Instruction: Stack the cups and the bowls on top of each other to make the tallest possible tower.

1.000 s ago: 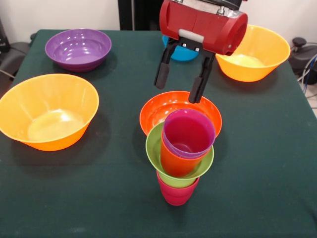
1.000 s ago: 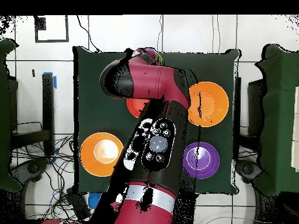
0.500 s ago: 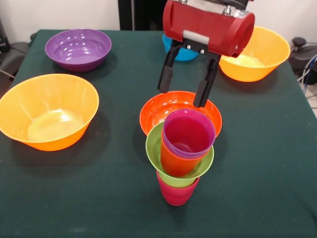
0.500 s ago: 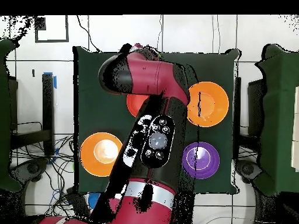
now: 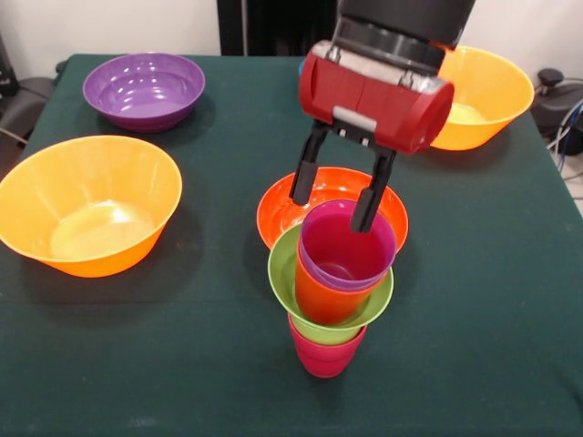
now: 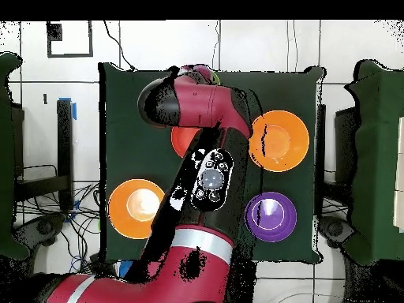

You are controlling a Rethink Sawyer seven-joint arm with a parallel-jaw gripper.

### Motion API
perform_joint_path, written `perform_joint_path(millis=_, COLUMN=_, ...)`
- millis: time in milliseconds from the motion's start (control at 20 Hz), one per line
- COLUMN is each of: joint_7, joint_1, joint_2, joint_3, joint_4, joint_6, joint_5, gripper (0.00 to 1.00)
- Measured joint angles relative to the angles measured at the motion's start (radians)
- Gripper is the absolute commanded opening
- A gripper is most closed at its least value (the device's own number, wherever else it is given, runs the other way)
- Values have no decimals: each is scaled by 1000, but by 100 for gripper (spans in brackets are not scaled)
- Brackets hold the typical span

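The tower (image 5: pixel 332 291) stands near the table's front: a crimson cup (image 5: pixel 325 353) at the bottom, a wide-rimmed lime green piece (image 5: pixel 284 273) on it, then an orange-red cup (image 5: pixel 321 305) with a purple cup (image 5: pixel 348 244) nested on top. Behind the tower, with a gap between them, is a red-orange bowl (image 5: pixel 287 205). My gripper (image 5: pixel 330 208) hangs open over the tower, just above the purple cup. One fingertip overlaps the cup's back rim in the front view, and nothing is held. In the overhead view the arm (image 6: pixel 207 110) hides the gripper and most of the tower.
A large orange bowl (image 5: pixel 86 205) sits at the left and a purple bowl (image 5: pixel 144 91) at the far left. Another large orange bowl (image 5: pixel 496 86) is at the far right, partly behind the gripper body. Overhead, orange bowls (image 6: pixel 278 140) (image 6: pixel 136 208) and the purple bowl (image 6: pixel 270 216) flank the arm.
The gripper has come down over the tower, to just above the purple cup. Its fingers stay open. The tower has not moved.
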Motion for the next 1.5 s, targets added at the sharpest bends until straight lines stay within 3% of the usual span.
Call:
perform_joint_path(millis=600, joint_7=0, joint_1=0, joint_2=49, joint_3=-4, joint_4=0, joint_6=0, joint_5=0, gripper=100)
perform_joint_path(millis=1500, joint_7=0, joint_1=-7, joint_2=24, joint_3=-4, joint_4=0, joint_6=0, joint_5=0, gripper=100)
